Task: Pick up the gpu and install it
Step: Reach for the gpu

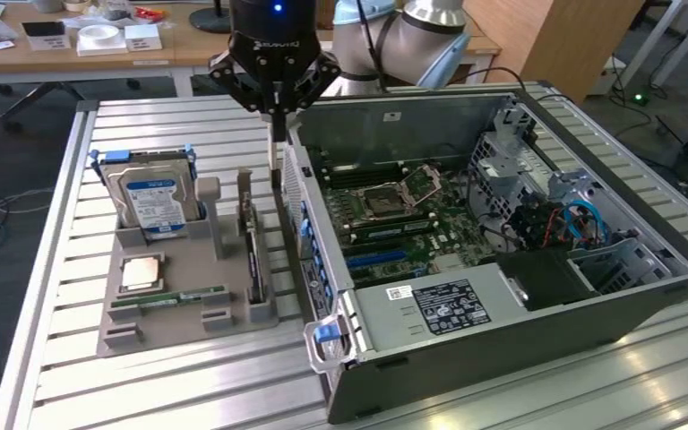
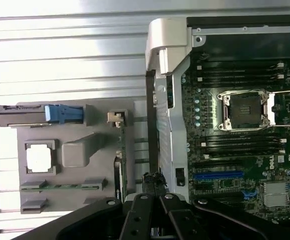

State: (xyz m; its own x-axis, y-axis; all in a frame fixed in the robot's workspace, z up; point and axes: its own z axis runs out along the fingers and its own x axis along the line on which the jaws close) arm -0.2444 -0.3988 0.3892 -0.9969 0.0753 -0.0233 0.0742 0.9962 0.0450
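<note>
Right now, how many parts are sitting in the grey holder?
4: hard drive upright at the far end, processor chip flat in the middle, RAM stick lying nearer, gpu on edge beside the computer case.

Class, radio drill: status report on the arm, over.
Gripper shut, between holder and case. Gpu upright in holder, not gripped. Case wall close alongside.

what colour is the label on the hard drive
Blue and white; the hard drive label shows best in the exterior view.
</note>
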